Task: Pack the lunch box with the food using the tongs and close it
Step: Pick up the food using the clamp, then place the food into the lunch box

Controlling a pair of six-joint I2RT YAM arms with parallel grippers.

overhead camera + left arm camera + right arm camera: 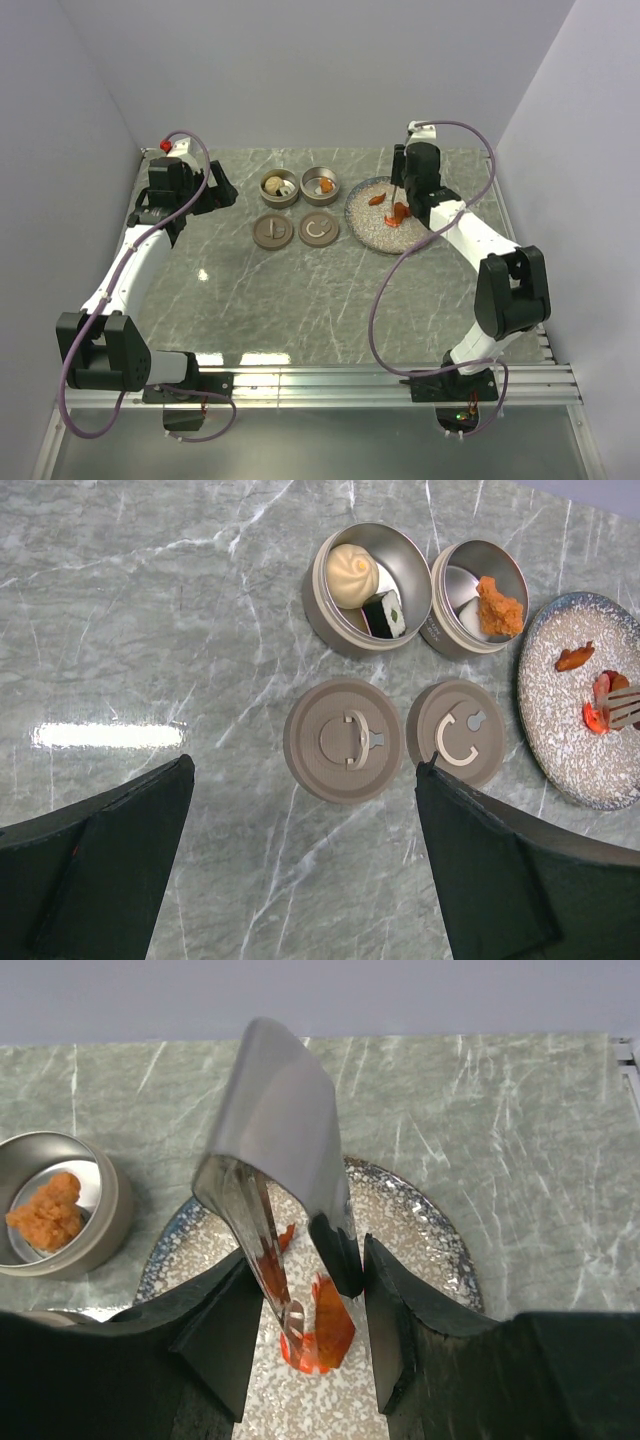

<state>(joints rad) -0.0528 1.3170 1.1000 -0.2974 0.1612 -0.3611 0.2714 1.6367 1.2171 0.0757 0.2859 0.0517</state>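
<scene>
The right gripper [305, 1305], clamped on the tongs [280, 1110], should pinch the red piece [326, 1334] softly and lift straight up (the left gripper [305, 800] hangs wide open).

The top camera sits high above and behind me, looking down and forward, far enough back to hold the whole desk [300, 300]; my left wrist camera looks almost straight down from well up, past my left end effector [305, 770], onto the left tin [330, 610], the right tin [445, 630] and one edge of the speckled plate [560, 730]; my right wrist camera hangs close and low over that plate, tilted forward toward the far wall [320, 1000], with my right end effector [308, 1255] and the tongs [280, 1110] filling its middle; all three views share the plate and the right tin.
</scene>
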